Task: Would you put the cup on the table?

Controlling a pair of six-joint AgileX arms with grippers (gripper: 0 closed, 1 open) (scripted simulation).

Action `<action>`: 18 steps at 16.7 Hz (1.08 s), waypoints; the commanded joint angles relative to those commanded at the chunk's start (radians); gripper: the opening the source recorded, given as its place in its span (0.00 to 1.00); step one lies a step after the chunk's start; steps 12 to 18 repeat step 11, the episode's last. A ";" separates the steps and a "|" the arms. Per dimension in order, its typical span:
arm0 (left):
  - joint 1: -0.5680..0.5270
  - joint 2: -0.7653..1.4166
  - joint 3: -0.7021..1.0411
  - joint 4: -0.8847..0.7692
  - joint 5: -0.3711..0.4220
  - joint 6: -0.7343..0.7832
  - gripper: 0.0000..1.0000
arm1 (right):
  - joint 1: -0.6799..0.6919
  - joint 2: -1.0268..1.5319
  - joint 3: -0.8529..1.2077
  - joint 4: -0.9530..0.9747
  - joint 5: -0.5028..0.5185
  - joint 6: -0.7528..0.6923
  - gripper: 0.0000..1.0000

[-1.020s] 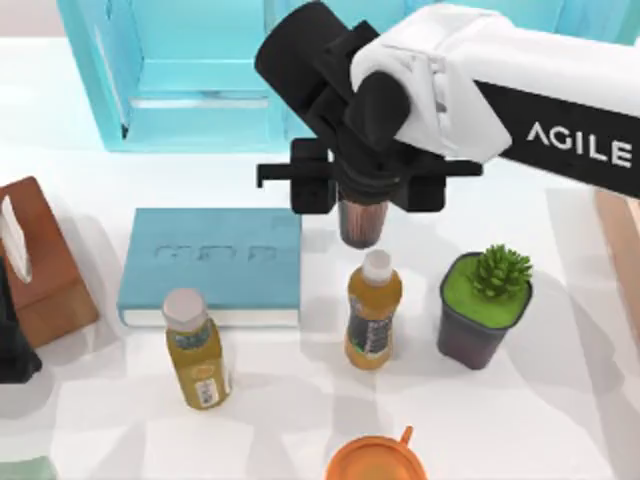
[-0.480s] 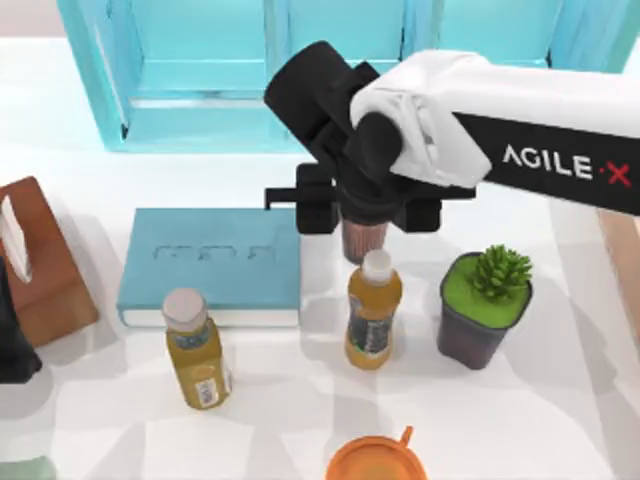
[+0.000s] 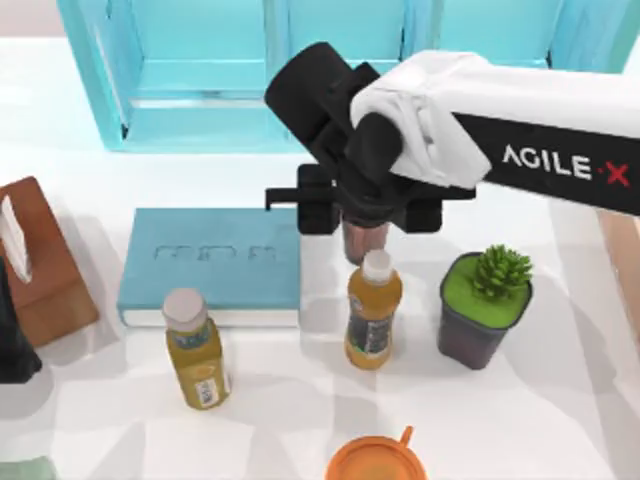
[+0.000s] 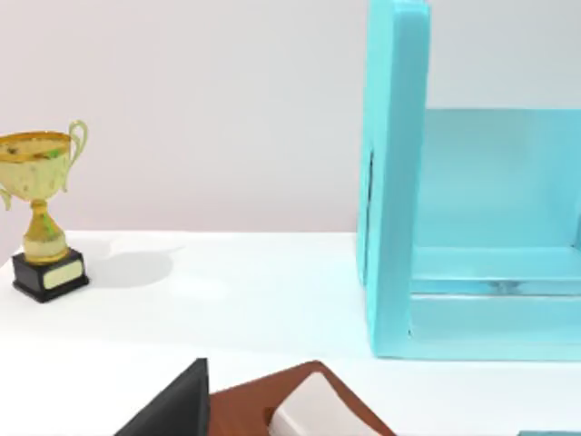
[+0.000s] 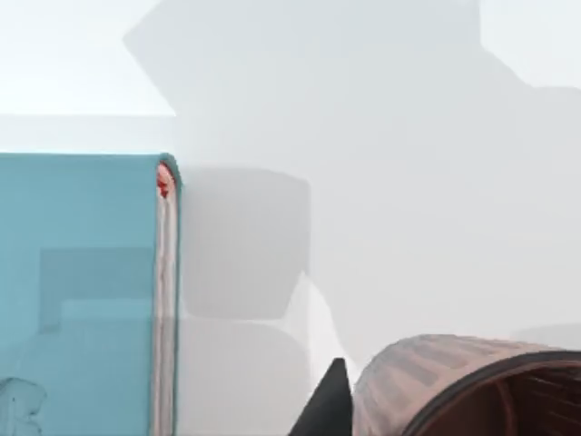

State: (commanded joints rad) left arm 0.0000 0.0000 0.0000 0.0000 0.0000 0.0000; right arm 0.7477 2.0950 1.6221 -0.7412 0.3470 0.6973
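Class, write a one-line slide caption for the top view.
Right gripper holds the cup above the table, between the blue book and potted plant.

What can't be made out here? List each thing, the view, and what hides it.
- Cup, top view: the right end effector covers its rim, so the grip is unclear.
- Cup base against the table: contact unreadable; the right wrist view cuts the cup off at the frame edge.
- Orange mug, top view: cut off by the frame edge.
- Left end effector, top view: mostly out of frame.
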 joint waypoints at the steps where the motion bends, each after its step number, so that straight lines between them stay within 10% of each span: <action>1: 0.000 0.000 0.000 0.000 0.000 0.000 1.00 | 0.000 0.000 0.000 0.000 0.000 0.000 0.68; 6: 0.000 0.000 0.000 0.000 0.000 0.000 1.00 | 0.000 0.000 0.000 0.000 0.000 0.000 1.00; 18: 0.000 0.000 0.000 0.000 0.000 0.000 1.00 | 0.000 0.000 0.000 0.000 0.000 0.000 1.00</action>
